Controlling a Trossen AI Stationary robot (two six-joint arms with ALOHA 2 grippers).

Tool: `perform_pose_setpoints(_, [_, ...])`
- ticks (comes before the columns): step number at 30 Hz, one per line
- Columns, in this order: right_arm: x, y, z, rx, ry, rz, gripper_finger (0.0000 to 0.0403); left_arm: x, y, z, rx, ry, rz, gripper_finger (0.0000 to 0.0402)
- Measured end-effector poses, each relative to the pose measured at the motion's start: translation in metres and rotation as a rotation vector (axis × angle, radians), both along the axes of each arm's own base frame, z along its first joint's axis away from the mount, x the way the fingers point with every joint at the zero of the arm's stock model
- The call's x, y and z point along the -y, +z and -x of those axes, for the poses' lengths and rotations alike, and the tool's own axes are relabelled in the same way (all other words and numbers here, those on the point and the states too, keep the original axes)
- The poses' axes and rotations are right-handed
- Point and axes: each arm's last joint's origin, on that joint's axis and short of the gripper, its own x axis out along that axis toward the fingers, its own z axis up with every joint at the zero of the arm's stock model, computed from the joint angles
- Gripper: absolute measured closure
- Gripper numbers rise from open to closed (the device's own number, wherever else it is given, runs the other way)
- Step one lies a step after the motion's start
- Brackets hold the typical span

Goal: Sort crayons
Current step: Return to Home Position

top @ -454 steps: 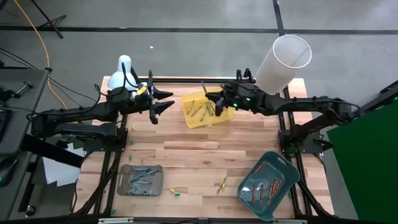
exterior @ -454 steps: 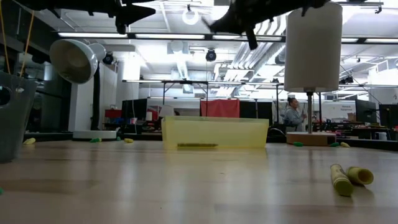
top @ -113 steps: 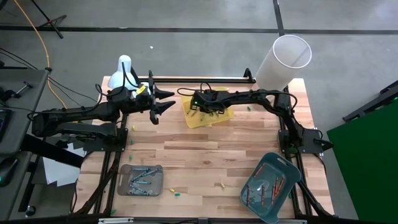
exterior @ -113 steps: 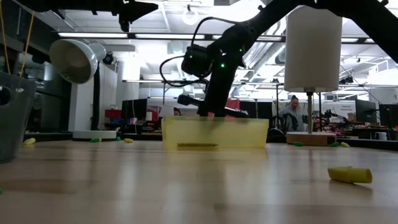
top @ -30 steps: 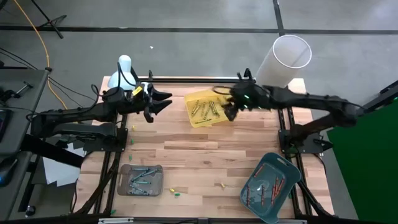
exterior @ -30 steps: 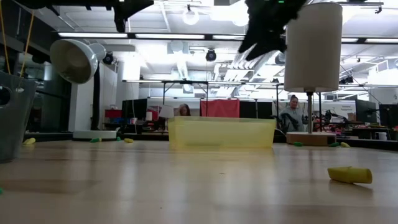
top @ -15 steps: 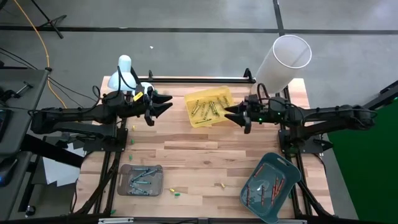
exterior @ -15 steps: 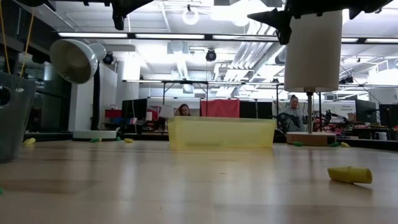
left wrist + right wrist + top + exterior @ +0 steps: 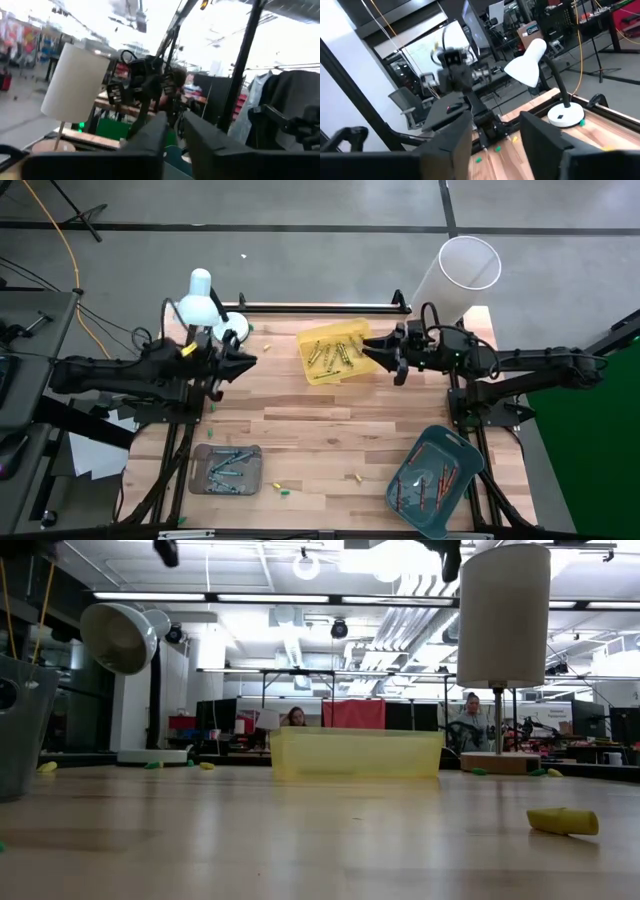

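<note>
Upper middle of the table (image 9: 320, 430): a yellow tray (image 9: 350, 372) holds a heap of yellow-olive and green crayons (image 9: 333, 352), midway between the two arms where either could reach it.
Lower left of the frame: a grey tray (image 9: 250, 452) holds blue and green sticks.
Lower right of the frame: a teal tray (image 9: 462, 452), turned at an angle, holds red-orange sticks.
Loose pieces: a yellow stub (image 9: 353, 477) lies on bare wood at lower middle. Two small bits (image 9: 278, 487) lie just beside the grey tray.
Left arm (image 9: 110, 370): reaches in from the frame's left. The left jaws hang over the table's upper left edge, near the desk lamp (image 9: 200, 290). Only a narrow gap shows between them, and they hold nothing.
Right arm (image 9: 520, 362): reaches in from the frame's right. The right jaws sit just right of the yellow tray, pointing at it, spread and empty.
Height: the low view catches only dark tips at its top edge, so both arms ride well above the wood. That suits a resting pose and leaves the trays unobstructed.
Progress: probably near the end, with a few strays still unsorted.
</note>
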Motion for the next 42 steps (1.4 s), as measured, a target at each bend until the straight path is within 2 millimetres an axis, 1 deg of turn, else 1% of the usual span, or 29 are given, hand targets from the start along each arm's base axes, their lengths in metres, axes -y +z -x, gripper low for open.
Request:
perform_pose_setpoints(2, [0.0,0.003,0.0,0.008,0.0,0.001,0.0266,0.004,-0.016,0.007,0.05,0.011,-0.009,0.0381])
perform_pose_setpoints(3, [0.0,0.004,0.0,0.013,-0.001,0.001,0.0282,0.005,-0.023,0.011,0.088,0.019,-0.005,0.039])
perform_pose_setpoints(7, [0.003,0.005,0.0,0.016,0.02,-0.01,0.0366,0.006,-0.055,0.023,0.201,0.065,0.016,0.0393])
perform_pose_setpoints(8, [0.003,0.005,0.0,0.016,0.039,-0.009,0.0384,0.006,-0.062,0.026,0.215,0.073,0.02,0.0397])
perform_pose_setpoints(9, [0.004,0.005,0.001,0.016,0.06,-0.007,0.0392,0.005,-0.068,0.029,0.235,0.078,0.023,0.0399])
perform_pose_setpoints(13, [0.006,0.005,0.004,0.005,0.132,-0.045,0.0388,0.003,-0.086,0.039,0.277,0.087,0.036,0.0401])
perform_pose_setpoints(16, [0.006,0.003,0.014,-0.061,0.2,-0.06,0.04,0.002,-0.092,0.041,0.224,0.096,0.036,0.0401])
perform_pose_setpoints(19, [0.004,-0.001,0.028,-0.157,0.215,-0.12,0.04,0.001,-0.094,0.043,0.195,0.105,0.047,0.0401])
perform_pose_setpoints(23, [-0.002,-0.006,0.051,-0.266,0.224,-0.136,0.0402,-0.001,-0.095,0.045,0.189,0.106,0.085,0.0401])
perform_pose_setpoints(26, [-0.007,-0.01,0.07,-0.273,0.219,-0.125,0.0402,-0.001,-0.095,0.045,0.191,0.091,0.13,0.0401])
perform_pose_setpoints(28, [-0.01,-0.017,0.082,-0.257,0.203,-0.118,0.0402,-0.001,-0.095,0.045,0.194,0.073,0.173,0.0401])
perform_pose_setpoints(30, [-0.012,-0.029,0.093,-0.232,0.179,-0.113,0.0402,-0.001,-0.095,0.045,0.194,0.064,0.194,0.0401])
perform_pose_setpoints(33, [-0.015,-0.05,0.105,-0.134,0.188,-0.111,0.0403,-0.001,-0.097,0.044,0.178,0.067,0.192,0.0401])
perform_pose_setpoints(38, [-0.018,-0.086,0.108,0.122,0.225,-0.074,0.0403,-0.001,-0.097,0.043,0.169,0.078,0.167,0.0401])
perform_pose_setpoints(42, [-0.018,-0.11,0.107,0.217,0.229,-0.061,0.0403,-0.001,-0.097,0.044,0.17,0.078,0.167,0.0401])
